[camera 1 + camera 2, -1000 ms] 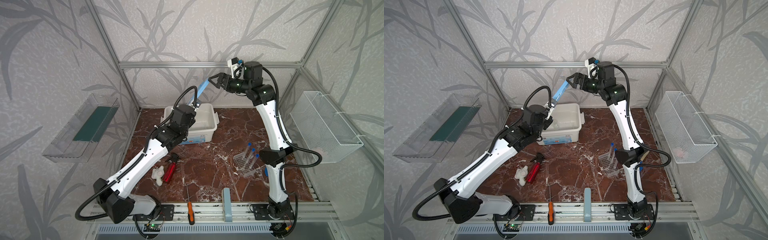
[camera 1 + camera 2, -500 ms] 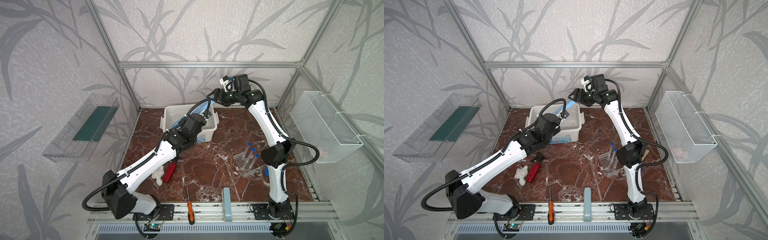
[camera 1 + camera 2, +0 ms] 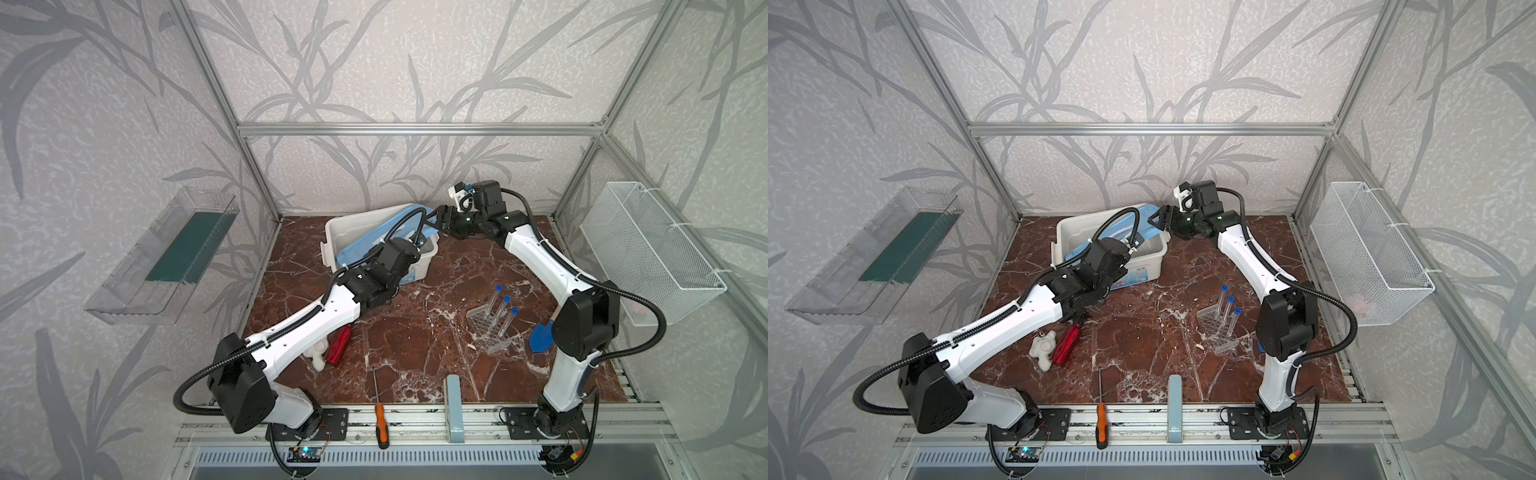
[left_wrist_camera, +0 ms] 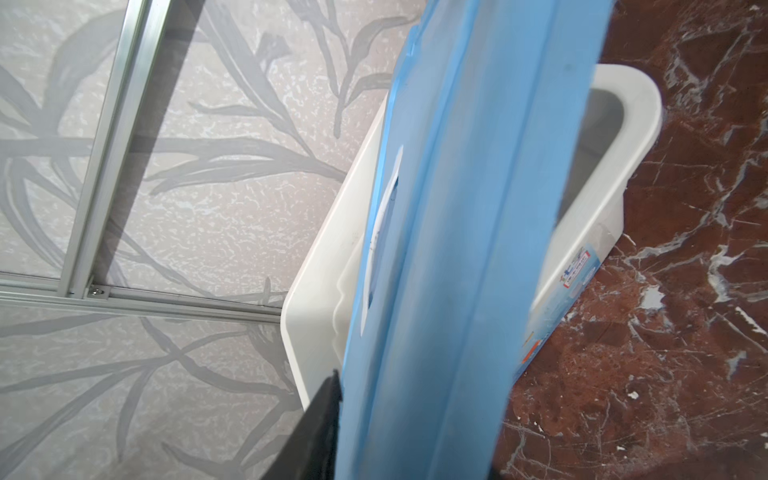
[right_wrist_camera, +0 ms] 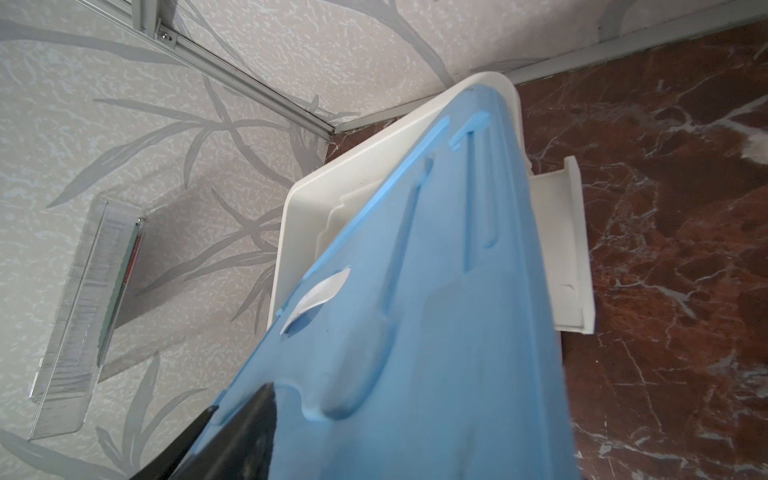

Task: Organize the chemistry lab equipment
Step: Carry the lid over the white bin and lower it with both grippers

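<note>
Far left, a clear shelf [image 3: 166, 266] is hung on the wall, and nothing from the lab set can be seen on it. On the bench by the left arm, a red spray bottle [image 3: 338, 347] is laid on its side just beside a small white lump [image 3: 316, 357]. An orange-handled screwdriver [image 3: 380, 424] is parked on the front rail. None of that is lab gear, so it can probably be ignored.

Toward the back, a white bin [image 3: 345, 226] is sat on the bench with a blue lid [image 3: 357, 255] laid across it at a slant, not seated. The left hand [image 3: 417, 242] is held right up by the lid. In the wrist view one finger [image 4: 324, 415] is seen against the plastic, but whether the lid is actually pinched can't be told. The right hand [image 3: 1156, 220] is placed at the lid's lifted end, with its fingers still well open at the edge as far as a top view shows. A real grip can't be confirmed there either.

Right of centre, the three blue-capped tubes [image 3: 500, 313] are already stood in the clear rack [image 3: 484, 328], leaning a bit, well apart from the bin. A wire basket [image 3: 648, 257] is hung on the right wall.

Rough guess: the tubes are sorted, the lid is being dealt with, and the rack is yet to be stowed anywhere. No jar, dish or droppers can be made out, so whether they're packed is unknown.
</note>
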`<state>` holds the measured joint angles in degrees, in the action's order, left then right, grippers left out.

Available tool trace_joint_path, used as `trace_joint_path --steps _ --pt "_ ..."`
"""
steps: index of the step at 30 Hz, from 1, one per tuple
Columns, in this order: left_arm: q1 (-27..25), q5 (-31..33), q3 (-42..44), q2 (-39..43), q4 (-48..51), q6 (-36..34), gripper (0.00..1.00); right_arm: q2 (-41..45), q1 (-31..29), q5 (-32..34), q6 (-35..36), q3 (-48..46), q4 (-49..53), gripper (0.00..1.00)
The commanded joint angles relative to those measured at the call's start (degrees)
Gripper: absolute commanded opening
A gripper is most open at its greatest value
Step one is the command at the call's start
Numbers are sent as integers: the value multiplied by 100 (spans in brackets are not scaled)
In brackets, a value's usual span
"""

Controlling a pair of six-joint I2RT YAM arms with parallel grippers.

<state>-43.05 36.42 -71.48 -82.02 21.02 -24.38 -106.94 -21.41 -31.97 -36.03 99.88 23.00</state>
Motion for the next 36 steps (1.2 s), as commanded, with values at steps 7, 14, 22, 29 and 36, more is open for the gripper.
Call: trace_joint_path --steps 7,14,22,29,36 --pt "20 62 319 221 51 935 52 138 27 68 -2 -674 -323 74" --pt "41 328 543 209 273 1957 69 173 -86 88 -137 -950 -538 74" --pt "59 712 859 86 320 2502 84 226 -127 318 139 -1329 -571 76" --pt "135 1097 915 -15 421 3008 84 125 -185 334 371 -1363 -561 79" --pt "477 673 873 97 492 3321 84 13 -294 592 783 -1052 -257 82"
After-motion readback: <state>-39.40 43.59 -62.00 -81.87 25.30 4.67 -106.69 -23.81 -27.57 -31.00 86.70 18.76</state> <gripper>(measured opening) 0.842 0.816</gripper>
